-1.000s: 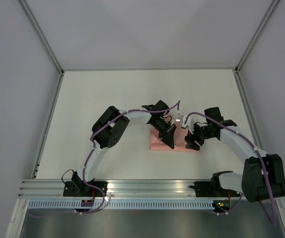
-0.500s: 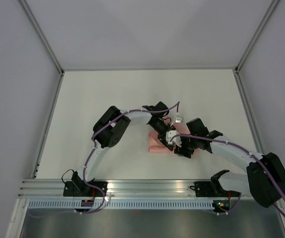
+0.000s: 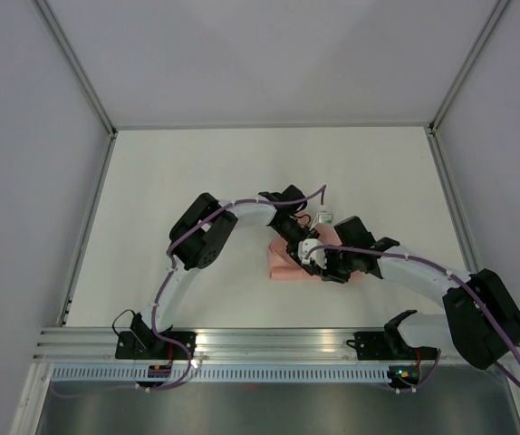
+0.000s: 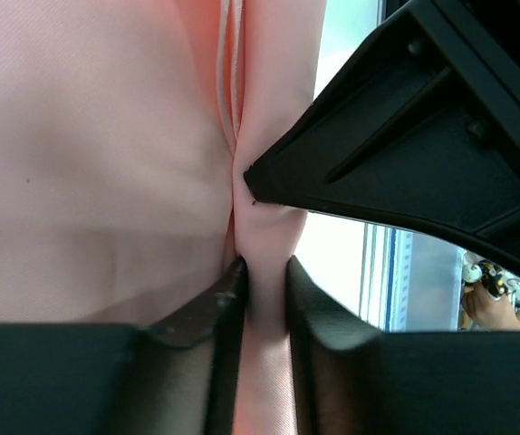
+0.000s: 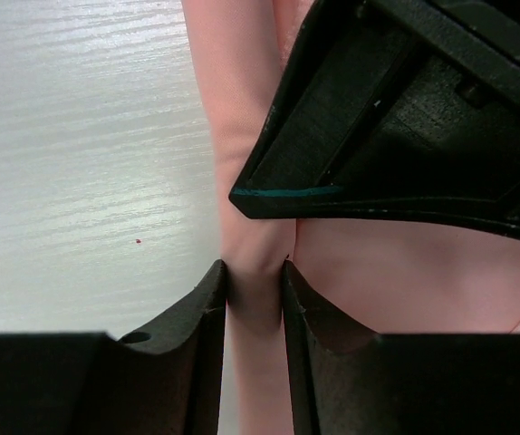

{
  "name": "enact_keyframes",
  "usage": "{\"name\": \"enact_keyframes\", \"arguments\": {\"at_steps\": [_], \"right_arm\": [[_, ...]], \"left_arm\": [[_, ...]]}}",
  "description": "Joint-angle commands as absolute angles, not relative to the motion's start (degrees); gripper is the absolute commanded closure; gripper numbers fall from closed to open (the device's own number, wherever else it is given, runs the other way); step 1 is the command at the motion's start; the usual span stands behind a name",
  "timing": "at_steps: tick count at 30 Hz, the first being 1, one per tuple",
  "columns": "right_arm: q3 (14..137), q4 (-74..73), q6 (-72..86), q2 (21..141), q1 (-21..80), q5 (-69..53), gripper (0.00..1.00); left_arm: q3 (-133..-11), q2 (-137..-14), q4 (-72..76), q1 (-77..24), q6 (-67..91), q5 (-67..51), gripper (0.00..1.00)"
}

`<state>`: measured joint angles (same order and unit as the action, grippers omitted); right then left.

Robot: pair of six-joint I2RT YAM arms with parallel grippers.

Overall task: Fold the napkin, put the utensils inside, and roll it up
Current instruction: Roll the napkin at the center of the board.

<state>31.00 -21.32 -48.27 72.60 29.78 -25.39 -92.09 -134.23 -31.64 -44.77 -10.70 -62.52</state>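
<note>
The pale pink napkin (image 3: pixel 283 268) lies folded and partly rolled on the white table, under both grippers. My left gripper (image 3: pixel 303 257) is shut on a rolled fold of the napkin (image 4: pixel 264 236). My right gripper (image 3: pixel 319 265) is shut on the same rolled edge of the napkin (image 5: pixel 253 227), right beside the left one. Each wrist view shows the other gripper's black finger close above its own jaws. The utensils are hidden; no dark grey cutlery shows in any view.
The white table (image 3: pixel 178 181) is walled by grey panels on the left, back and right. An aluminium rail (image 3: pixel 269 340) with the arm bases runs along the near edge. A small white connector on the left wrist (image 3: pixel 324 217) sits above the napkin.
My right gripper has swung left from the napkin's right end to meet the left gripper. The napkin has shifted slightly left and is about as wide as before.
</note>
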Motion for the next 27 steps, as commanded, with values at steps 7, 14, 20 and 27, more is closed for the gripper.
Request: {"name": "enact_keyframes", "arguments": {"at_steps": [7,14,20,27], "right_arm": [[37.35,-29.96,-50.8,80.14,29.45,-26.98,0.83],[45.68,-40.51,-55.28,88.5,26.46,-33.3,0.85],[53.51,-49.47,-60.2,98.07,23.03,-36.73,0.85],[63.27,-57.82,-64.86,110.73,18.99,-40.43,0.86]], "left_arm": [[-89.92,-129.03,-28.22,-42.8,-9.06,-48.44,0.58],[-84.39,-118.94,-18.56,-39.03,-4.05,-44.04,0.55],[-74.63,-110.58,-5.03,-35.69,2.45,-37.54,0.55],[-60.4,-97.22,13.51,-35.16,8.96,-23.48,0.54]]}}
